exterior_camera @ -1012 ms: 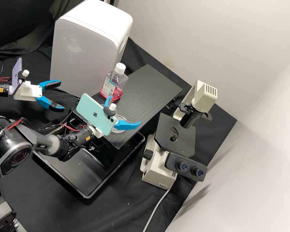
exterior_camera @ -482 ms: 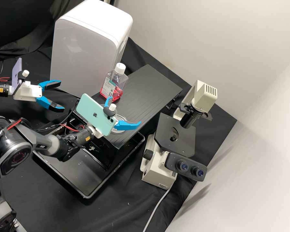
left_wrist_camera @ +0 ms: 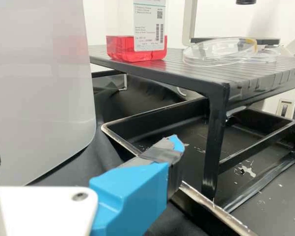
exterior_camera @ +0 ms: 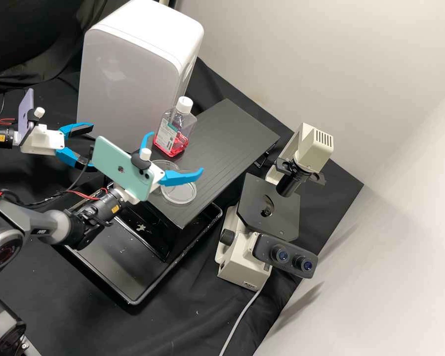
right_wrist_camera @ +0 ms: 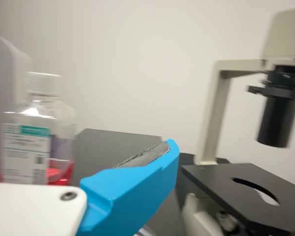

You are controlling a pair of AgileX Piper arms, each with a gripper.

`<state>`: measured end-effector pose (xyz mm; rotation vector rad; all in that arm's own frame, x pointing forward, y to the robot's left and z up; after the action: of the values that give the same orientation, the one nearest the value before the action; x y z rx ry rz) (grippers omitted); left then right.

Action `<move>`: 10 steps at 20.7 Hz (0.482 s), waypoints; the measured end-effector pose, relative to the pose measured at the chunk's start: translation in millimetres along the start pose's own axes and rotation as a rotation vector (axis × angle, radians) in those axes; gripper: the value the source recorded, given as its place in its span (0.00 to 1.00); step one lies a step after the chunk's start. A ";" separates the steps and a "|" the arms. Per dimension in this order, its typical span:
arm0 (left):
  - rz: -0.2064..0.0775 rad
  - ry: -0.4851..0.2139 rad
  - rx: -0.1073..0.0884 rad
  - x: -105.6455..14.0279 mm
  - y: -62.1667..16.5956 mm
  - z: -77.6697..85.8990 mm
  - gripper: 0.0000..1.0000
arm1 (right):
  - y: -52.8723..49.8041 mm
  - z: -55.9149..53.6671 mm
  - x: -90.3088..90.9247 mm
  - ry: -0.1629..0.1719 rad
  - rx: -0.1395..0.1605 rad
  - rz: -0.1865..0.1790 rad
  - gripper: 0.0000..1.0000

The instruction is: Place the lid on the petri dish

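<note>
The petri dish [exterior_camera: 179, 190] is clear, glossy plastic. The stand [exterior_camera: 232, 133] under it is matt black, its top finely ribbed. The tray [exterior_camera: 123, 267] is black and shiny, flecked with pale marks. The bottle [exterior_camera: 174, 129] is clear, smooth plastic. The white appliance [exterior_camera: 133, 64] has a smooth satin shell. The bench cloth [exterior_camera: 207, 316] is matt black fabric.

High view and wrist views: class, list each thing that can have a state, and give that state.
right gripper: open, above the shelf, holding nothing.
left gripper: open, holding nothing.
petri dish: flat on the shelf, ungripped; covered or not, cannot tell.
bottle: upright on the shelf, capped, red liquid low inside.
</note>
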<state>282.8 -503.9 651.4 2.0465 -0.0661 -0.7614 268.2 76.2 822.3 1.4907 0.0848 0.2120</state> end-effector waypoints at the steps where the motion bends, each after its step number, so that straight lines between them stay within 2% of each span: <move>1: 0.000 -0.002 0.000 0.1 -0.1 0.5 1.00 | -4.0 -2.7 -1.9 0.008 -0.002 -0.015 1.00; 5: -0.001 -0.005 0.000 0.3 -0.6 2.3 1.00 | -21.5 -10.2 -10.9 0.017 -0.022 -0.074 1.00; 7: -0.001 -0.006 0.000 0.3 -0.6 2.5 1.00 | -31.5 -7.9 -14.5 -0.006 -0.031 -0.100 1.00; 10: 0.000 -0.003 -0.001 0.3 -0.5 2.2 1.00 | -39.5 -3.1 -19.5 -0.043 -0.044 -0.110 1.00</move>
<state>281.7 -505.3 650.0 2.0441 -0.0666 -0.7645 252.1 72.9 781.3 1.4412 0.1268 0.0923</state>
